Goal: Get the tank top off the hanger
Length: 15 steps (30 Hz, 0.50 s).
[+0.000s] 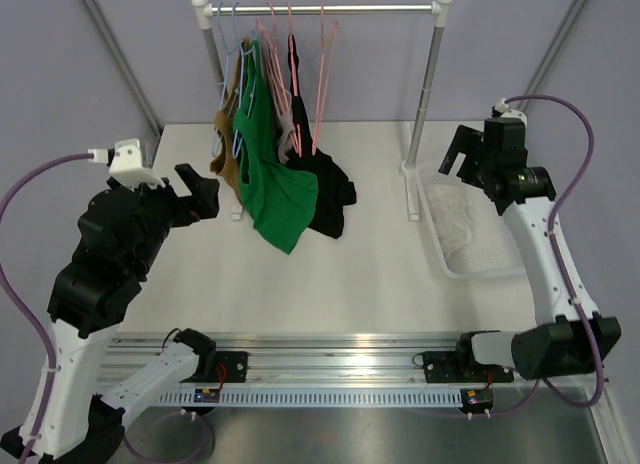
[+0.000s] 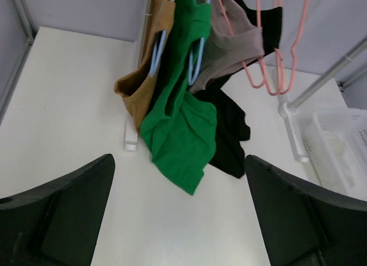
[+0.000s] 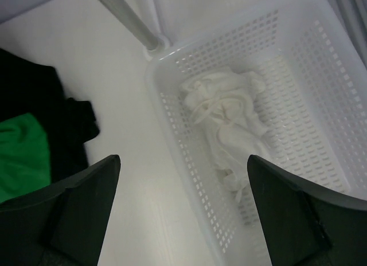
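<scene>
Surface: plain matte white table (image 1: 380,284), with an aluminium rail (image 1: 330,346) along the near edge at your arm bases. Room: pale lavender walls, with grey struts (image 1: 120,54) slanting up at the back corners. A small board (image 1: 208,394) under the rail has markings, too small to read.

Left gripper (image 2: 178,220): fingers (image 2: 63,214) spread wide, holding nothing, hovering over bare table. Straight ahead of it and well apart, the green tank top (image 2: 179,122) hangs on a blue hanger (image 2: 196,59) from the chrome rack bar (image 1: 330,7), and its hem drapes down onto the table. Ahead-left of the gripper, a tan garment (image 2: 143,88) touches the green one. Ahead-right are a taupe top (image 2: 235,45), a black garment (image 2: 229,134) pooled on the table behind the green, and pink hangers (image 2: 275,59).

Right gripper (image 3: 183,220): your jaws are wide apart here too, gripping nothing, over the near-left rim of a white perforated basket (image 3: 172,140). White cloth (image 3: 229,117) lies bunched inside, just ahead-right of the gripper. The rack post (image 3: 123,16) stands ahead-left, just beside the basket corner.
</scene>
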Available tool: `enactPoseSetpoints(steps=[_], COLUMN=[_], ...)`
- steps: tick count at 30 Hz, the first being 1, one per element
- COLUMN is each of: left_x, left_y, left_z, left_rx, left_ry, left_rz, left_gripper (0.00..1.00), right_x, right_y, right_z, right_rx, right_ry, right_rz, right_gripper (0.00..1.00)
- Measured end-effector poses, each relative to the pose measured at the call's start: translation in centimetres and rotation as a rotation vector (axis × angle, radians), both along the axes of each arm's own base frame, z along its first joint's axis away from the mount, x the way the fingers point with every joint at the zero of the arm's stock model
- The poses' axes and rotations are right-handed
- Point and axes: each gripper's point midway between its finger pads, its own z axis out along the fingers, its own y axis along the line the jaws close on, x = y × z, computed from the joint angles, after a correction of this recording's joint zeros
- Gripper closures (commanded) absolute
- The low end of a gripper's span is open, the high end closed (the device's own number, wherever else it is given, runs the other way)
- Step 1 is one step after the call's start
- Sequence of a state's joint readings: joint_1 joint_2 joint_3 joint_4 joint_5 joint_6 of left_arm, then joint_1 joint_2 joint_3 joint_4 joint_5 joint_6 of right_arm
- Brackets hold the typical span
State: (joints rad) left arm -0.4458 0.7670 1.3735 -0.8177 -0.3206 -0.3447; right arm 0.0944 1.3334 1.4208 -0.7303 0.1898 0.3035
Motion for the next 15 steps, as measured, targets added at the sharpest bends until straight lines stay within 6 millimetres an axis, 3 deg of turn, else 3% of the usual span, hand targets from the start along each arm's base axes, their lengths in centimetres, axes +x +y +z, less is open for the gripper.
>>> enactPoseSetpoints(steps=[4,9,12,15], left_x=[1.6,4.9,7.2,9.4], left_y=[-1.8,-4.1,-5.5,-7.4], left_z=[4.7,8.6,9.4,8.4], left_rx=[-0.029,-0.036,-0.035,-0.018], left_ry=[-0.038,-0.039,-0.030,0.009], left_rz=[-0.054,-0.091,-0.104,-0.129], left_gripper=[0.01,0.01,0.02,0.07], right_x=[-3.4,-6.8,-8.0,-9.0], right_y=[2.1,5.9,7.8,9.1], right_z=[3.8,4.7,4.0,3.1], right_rx=[0.135,0.320,0.405,0.464], right_ry=[-0.156,-0.237,-0.214,-0.179], right_rz=[0.073,0.225,0.306,0.359], right_gripper=[0.00,0.02,0.04,0.05])
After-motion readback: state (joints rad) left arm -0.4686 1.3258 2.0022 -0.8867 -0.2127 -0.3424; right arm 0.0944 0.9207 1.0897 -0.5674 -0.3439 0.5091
